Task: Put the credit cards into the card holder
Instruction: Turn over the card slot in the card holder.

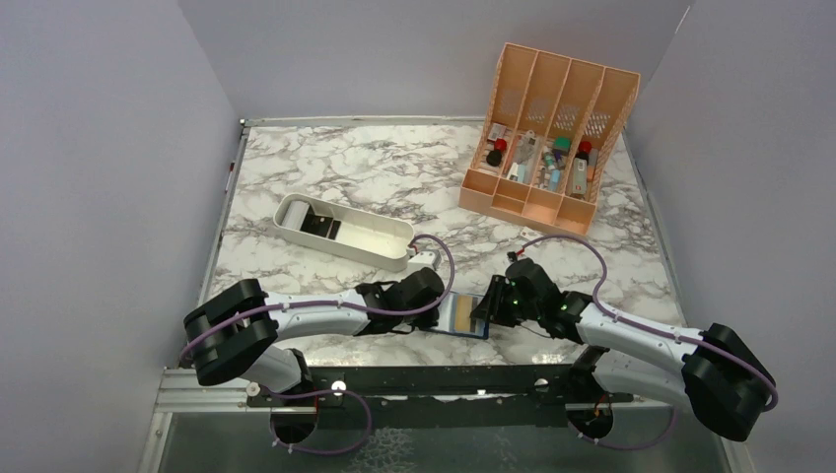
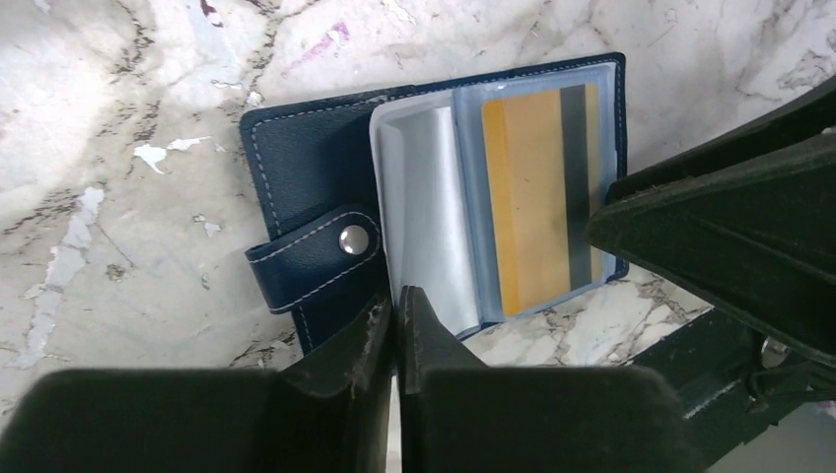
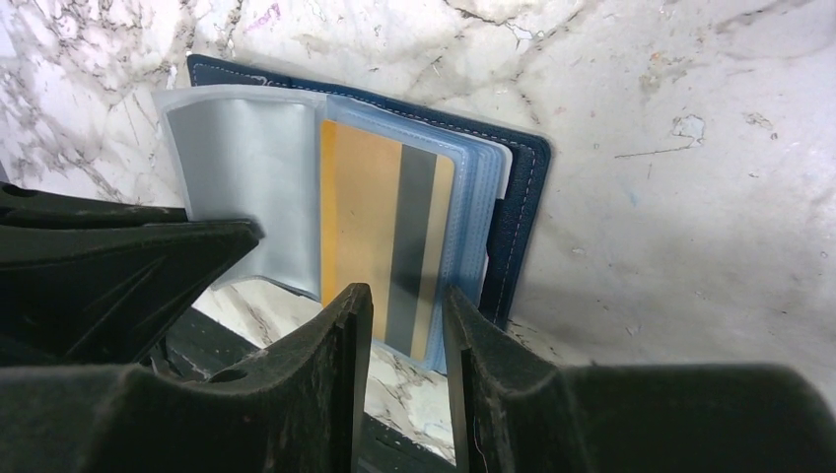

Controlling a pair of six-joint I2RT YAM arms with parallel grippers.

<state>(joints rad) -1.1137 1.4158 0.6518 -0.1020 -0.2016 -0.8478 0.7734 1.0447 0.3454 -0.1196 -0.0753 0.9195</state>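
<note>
One gold card (image 3: 360, 217) is sitting in a clear sleeve (image 2: 424, 217) of the open card holder (image 2: 306, 168), near the front of the table (image 1: 375, 177); left gripper (image 2: 396, 317) is pressing its fingers together at the holder's rim, right gripper (image 3: 406, 310) is hovering parted above the card

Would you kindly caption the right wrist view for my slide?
Right gripper poised over a gold, dark-striped card sleeved in the open navy-blue folding card holder.

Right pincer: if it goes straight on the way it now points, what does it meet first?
Most likely the gold card, whose near edge lies between the fingertips of the right pincer, inside the open card holder. Depth is unclear; it may pass just above.
</note>
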